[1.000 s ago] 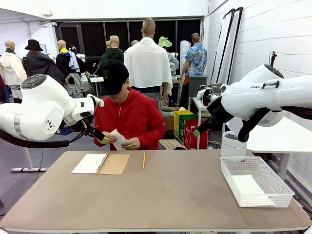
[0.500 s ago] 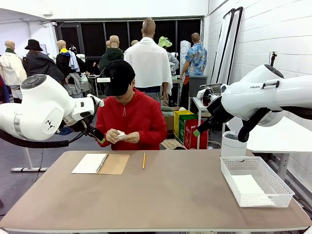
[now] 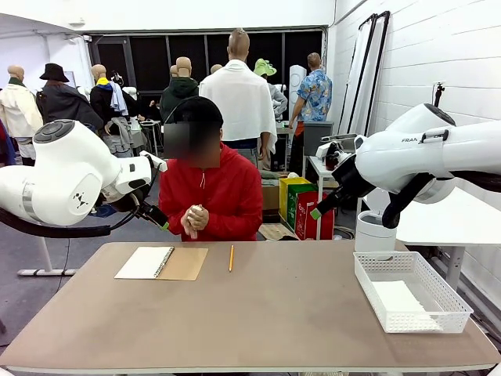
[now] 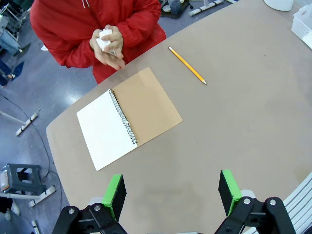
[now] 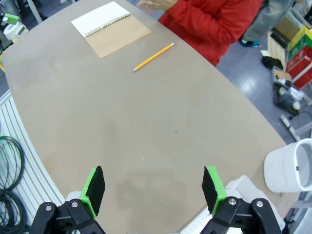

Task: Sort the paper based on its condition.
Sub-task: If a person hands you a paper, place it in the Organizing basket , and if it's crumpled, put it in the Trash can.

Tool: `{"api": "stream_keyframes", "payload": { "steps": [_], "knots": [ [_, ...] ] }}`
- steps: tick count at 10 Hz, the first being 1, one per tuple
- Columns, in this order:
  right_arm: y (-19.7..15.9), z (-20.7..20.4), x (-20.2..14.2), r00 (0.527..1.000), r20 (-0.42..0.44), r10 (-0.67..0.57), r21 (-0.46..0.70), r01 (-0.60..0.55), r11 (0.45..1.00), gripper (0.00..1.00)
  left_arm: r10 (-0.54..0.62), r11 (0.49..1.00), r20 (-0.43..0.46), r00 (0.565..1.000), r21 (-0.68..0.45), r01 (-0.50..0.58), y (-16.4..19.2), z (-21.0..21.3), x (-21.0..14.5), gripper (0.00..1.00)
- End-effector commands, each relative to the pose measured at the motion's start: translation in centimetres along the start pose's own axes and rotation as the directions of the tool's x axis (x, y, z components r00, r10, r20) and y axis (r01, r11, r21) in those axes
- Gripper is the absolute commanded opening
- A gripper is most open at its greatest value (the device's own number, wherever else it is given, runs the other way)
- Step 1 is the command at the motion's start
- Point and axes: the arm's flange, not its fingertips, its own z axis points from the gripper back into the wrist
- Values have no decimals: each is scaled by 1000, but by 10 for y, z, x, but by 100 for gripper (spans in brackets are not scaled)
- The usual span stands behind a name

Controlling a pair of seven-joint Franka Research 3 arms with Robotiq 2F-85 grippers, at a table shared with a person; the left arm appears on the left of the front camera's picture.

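At the far side, the person's hands point(image 3: 193, 218) press together around a crumpled white paper point(image 4: 106, 39) — seemingly balled up, though mostly hidden. Another sheet point(image 3: 399, 298) lies flat in the white mesh basket point(image 3: 458, 305). The left tool point(image 4: 171, 191) and right tool point(image 5: 153, 187) both hang released above the surface point(image 3: 290, 313), holding nothing — well apart from the open notebook point(image 4: 127, 118) and pencil point(image 4: 187, 65).

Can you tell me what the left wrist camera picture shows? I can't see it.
A person in a red top presses a crumpled white paper between both hands at the far edge of a brown table. On it lie an open spiral notebook and a yellow pencil. The left gripper hangs open above, holding nothing.
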Motion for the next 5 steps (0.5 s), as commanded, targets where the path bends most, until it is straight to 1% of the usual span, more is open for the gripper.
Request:
{"api": "stream_keyframes", "payload": {
  "steps": [1, 5],
  "knots": [
    [0, -1, -1, 1000, -1, -2, -1, 2, 1000, 100, -2, 1000, 5, 1000, 0, 2, 0, 0, 0, 100],
    [0, -1, -1, 1000, -1, -2, -1, 2, 1000, 100, -2, 1000, 5, 1000, 0, 2, 0, 0, 0, 100]
  ]
}}
